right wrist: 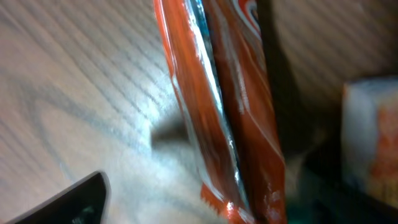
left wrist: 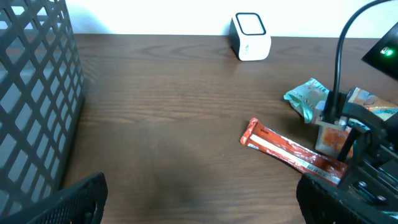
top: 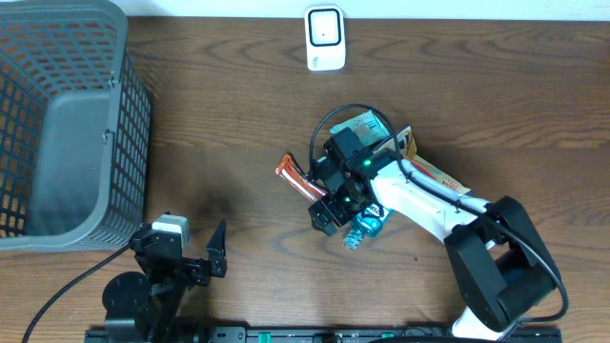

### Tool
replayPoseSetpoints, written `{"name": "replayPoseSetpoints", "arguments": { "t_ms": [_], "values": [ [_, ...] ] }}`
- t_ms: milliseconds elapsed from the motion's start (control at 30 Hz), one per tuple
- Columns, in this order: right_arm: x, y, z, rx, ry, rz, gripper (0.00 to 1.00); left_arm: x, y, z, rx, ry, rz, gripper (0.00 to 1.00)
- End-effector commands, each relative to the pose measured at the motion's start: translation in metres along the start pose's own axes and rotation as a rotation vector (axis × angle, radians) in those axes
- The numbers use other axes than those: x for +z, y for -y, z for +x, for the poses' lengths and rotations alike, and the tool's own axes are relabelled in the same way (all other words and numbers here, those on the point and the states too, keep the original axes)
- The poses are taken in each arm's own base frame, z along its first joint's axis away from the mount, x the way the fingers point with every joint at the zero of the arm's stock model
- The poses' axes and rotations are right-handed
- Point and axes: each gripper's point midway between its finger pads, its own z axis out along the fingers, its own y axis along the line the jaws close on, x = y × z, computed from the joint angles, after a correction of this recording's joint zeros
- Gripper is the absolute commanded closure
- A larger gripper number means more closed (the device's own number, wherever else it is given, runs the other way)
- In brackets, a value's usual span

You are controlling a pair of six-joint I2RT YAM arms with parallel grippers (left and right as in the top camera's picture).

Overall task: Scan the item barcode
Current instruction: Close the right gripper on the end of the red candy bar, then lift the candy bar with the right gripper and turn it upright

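Note:
The item, a long red-orange snack packet (top: 294, 173), lies on the wooden table at the centre, and the left wrist view shows it (left wrist: 292, 152) at the right. My right gripper (top: 326, 208) hovers over the packet's near end. In the right wrist view the packet (right wrist: 230, 112) lies flat between the wide-apart jaws of this gripper (right wrist: 199, 208); one black finger (right wrist: 71, 202) is well clear of it on the left. The white barcode scanner (top: 324, 38) (left wrist: 250, 36) stands at the far edge. My left gripper (top: 195, 255) (left wrist: 205, 208) rests open and empty at the front left.
A grey mesh basket (top: 57, 124) (left wrist: 31, 93) fills the left side. More packets lie under and beside the right arm: a teal one (top: 368, 229) (left wrist: 306, 96), a pale one (top: 367, 124) and an orange one (top: 434, 173).

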Motion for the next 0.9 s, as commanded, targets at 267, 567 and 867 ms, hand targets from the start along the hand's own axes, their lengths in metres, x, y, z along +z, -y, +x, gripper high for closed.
{"name": "replayPoseSetpoints", "arguments": {
  "t_ms": [267, 567, 867],
  "values": [
    [-0.062, -0.033, -0.070, -0.327, 0.277, -0.060, 0.01, -0.002, 0.002, -0.003, 0.014, 0.007, 0.008, 0.03],
    [-0.039, -0.024, -0.084, -0.363, 0.305, -0.107, 0.01, -0.002, 0.002, -0.003, 0.014, 0.007, 0.008, 0.03],
    [-0.026, -0.008, -0.091, -0.340, 0.334, -0.173, 0.01, -0.002, 0.002, -0.003, 0.014, 0.007, 0.008, 0.03]
  ]
}}
